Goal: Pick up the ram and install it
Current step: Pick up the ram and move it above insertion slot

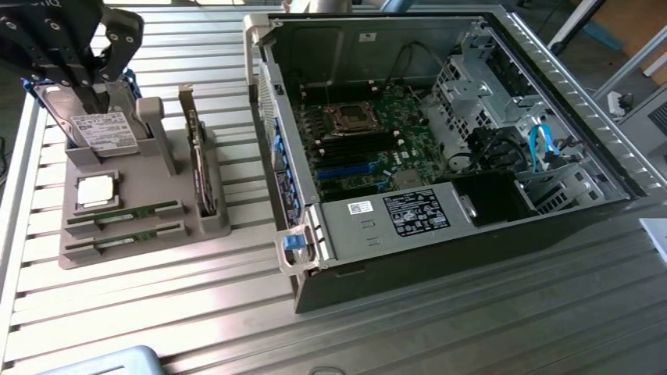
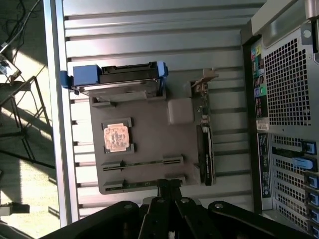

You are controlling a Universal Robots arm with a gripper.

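Green and thin, the ram (image 1: pixel 123 212) stands on edge in a slot of the grey holder (image 1: pixel 146 187) on the ribbed metal tabletop (image 1: pixel 156 312). A twin stick (image 1: pixel 125 237) sits in the next slot, just beside the processor (image 1: pixel 96 190). The gripper (image 1: pixel 94 90) hangs high over the holder's ram end, its fingers (image 2: pixel 169 185) pressed together and holding nothing. The open computer case (image 1: pixel 344 234) lies well apart, towards the exterior view's right. This looks like the approach to the pick. To do it well, the fingers should spread before descending, straddle the stick's two flat faces near mid-length, and come down square to the slot. A skewed or off-centre grip would likely jam the stick or tilt it on lifting.
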